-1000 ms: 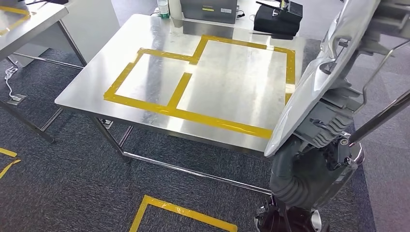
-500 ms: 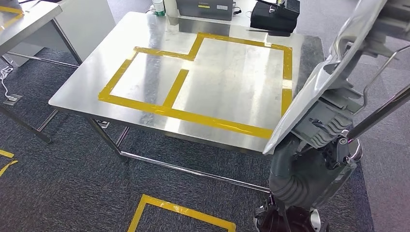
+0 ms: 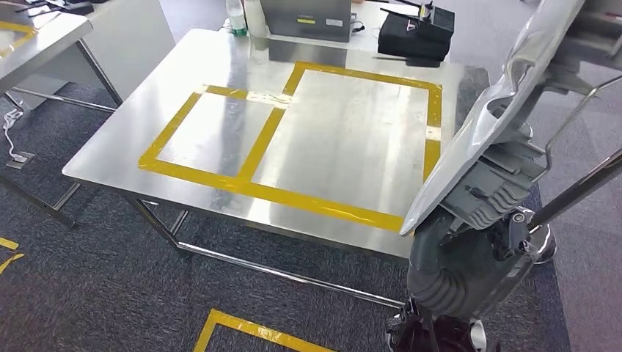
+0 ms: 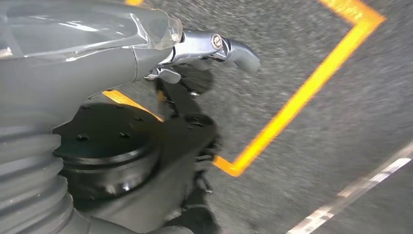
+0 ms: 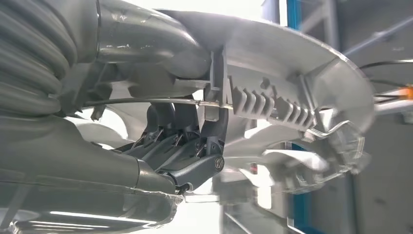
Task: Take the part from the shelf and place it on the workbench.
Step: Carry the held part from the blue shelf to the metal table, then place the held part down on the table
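The part [image 3: 499, 110] is a large silver-grey moulded plastic panel with ribs and a wire rod, held up at the right of the head view. My right hand [image 5: 190, 146] grips its ribbed inner edge [image 5: 272, 107], dark fingers curled around it. In the head view the panel hides that hand, with the right arm [image 3: 469, 257] below it. The workbench [image 3: 117, 158] is a steel table with yellow tape rectangles [image 3: 293, 198], ahead and to the left of the part. My left hand [image 4: 214, 46] hangs over the carpet, holding nothing, a finger stretched out.
At the bench's far edge stand a grey device [image 3: 304, 18], a black box [image 3: 414, 33] and bottles [image 3: 235, 18]. A second steel table [image 3: 44, 37] is at the upper left. Yellow tape [image 3: 249, 330] marks the carpet in front, and a cable [image 3: 15, 125] lies at the left.
The whole picture has shifted as the camera moved: the bench now lies lower and further left in view. The part stays in my right hand's grip.
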